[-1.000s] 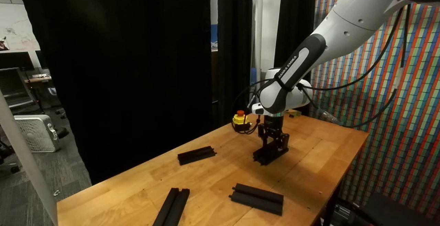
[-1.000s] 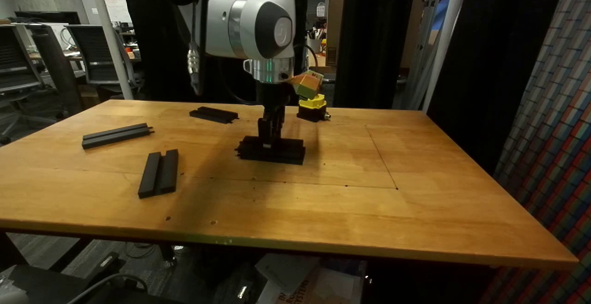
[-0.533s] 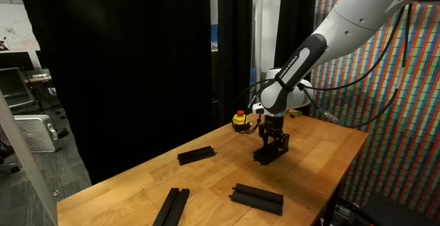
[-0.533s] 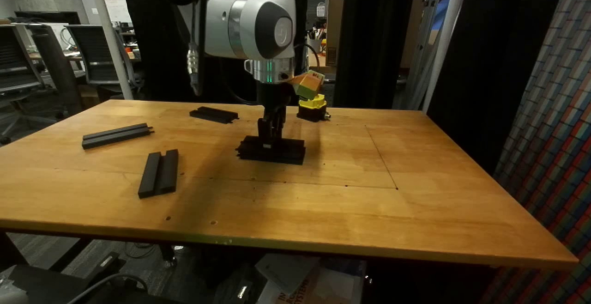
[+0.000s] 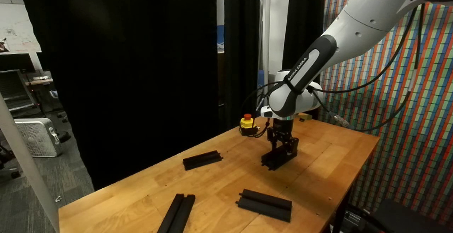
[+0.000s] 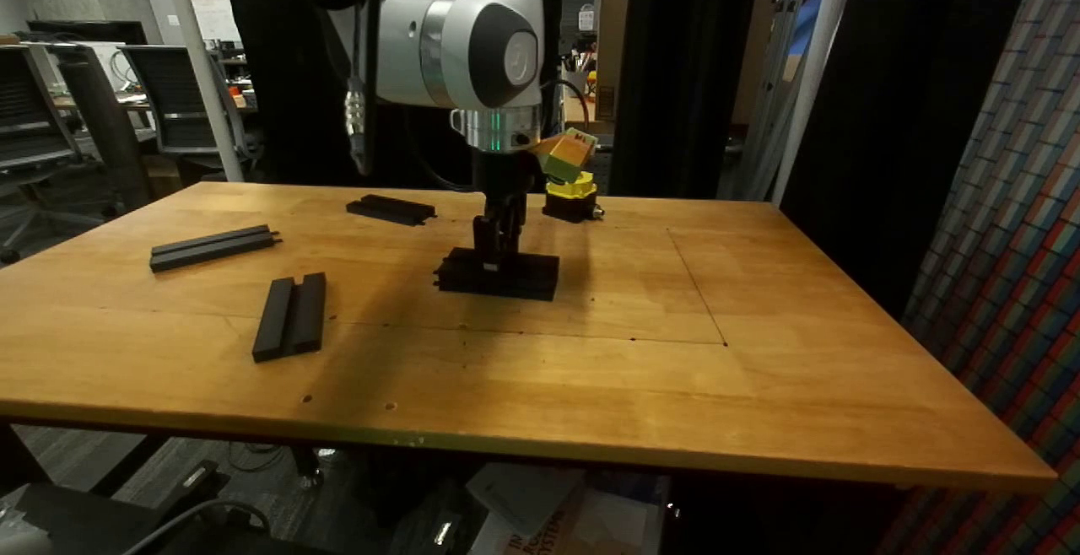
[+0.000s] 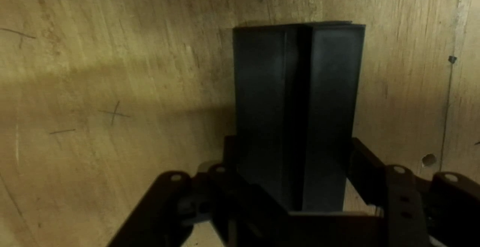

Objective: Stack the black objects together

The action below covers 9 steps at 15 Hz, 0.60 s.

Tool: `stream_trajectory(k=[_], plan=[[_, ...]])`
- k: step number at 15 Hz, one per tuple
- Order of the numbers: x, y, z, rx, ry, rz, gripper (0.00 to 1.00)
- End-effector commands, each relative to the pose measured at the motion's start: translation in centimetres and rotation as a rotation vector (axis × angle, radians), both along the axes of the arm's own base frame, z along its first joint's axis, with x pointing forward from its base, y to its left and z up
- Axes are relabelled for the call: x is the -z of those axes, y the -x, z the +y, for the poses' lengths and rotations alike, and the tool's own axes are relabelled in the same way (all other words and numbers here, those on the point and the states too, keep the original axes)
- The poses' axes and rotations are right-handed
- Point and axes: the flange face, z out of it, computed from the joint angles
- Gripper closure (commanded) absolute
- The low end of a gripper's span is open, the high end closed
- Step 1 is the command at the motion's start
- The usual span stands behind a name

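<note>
My gripper (image 7: 293, 153) is shut across the width of a grooved black bar (image 7: 258, 89), a finger against each long side. Under that bar lies a second one, nearly lined up; in the wrist view only a thin edge of it peeks out at the far end. This low pair of black bars (image 6: 536, 275) rests on the table, the gripper (image 6: 498, 261) pointing straight down onto it. Three more black bars lie flat and apart: one toward the curtain side (image 5: 202, 160), one at the lower middle (image 5: 177, 213) and one at the lower right (image 5: 264, 205).
A yellow stop button (image 5: 247, 122) with a red top and a black base stands on the table near the arm, with cables beside it. The wooden table (image 6: 641, 403) has a black curtain (image 5: 134, 84) along one side.
The arm and the upper bar have shifted very slightly, to the right in both exterior views. The grip has stayed shut and the three separate bars have not moved.
</note>
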Motion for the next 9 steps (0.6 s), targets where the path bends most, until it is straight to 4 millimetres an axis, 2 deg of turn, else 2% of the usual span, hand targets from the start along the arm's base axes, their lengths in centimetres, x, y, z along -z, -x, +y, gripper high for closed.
stream_trajectory(k=[1, 5, 6, 8, 9], plan=[[-0.94, 0.33, 0.05, 0.015, 0.007, -0.023, 0.54], [-0.94, 0.33, 0.08, 0.017, 0.011, -0.022, 0.54], [-0.94, 0.35, 0.08, 0.021, 0.014, -0.02, 0.11], [-0.95, 0.38, 0.1, 0.025, 0.015, -0.02, 0.02], [-0.95, 0.38, 0.1, 0.026, 0.014, -0.02, 0.0]])
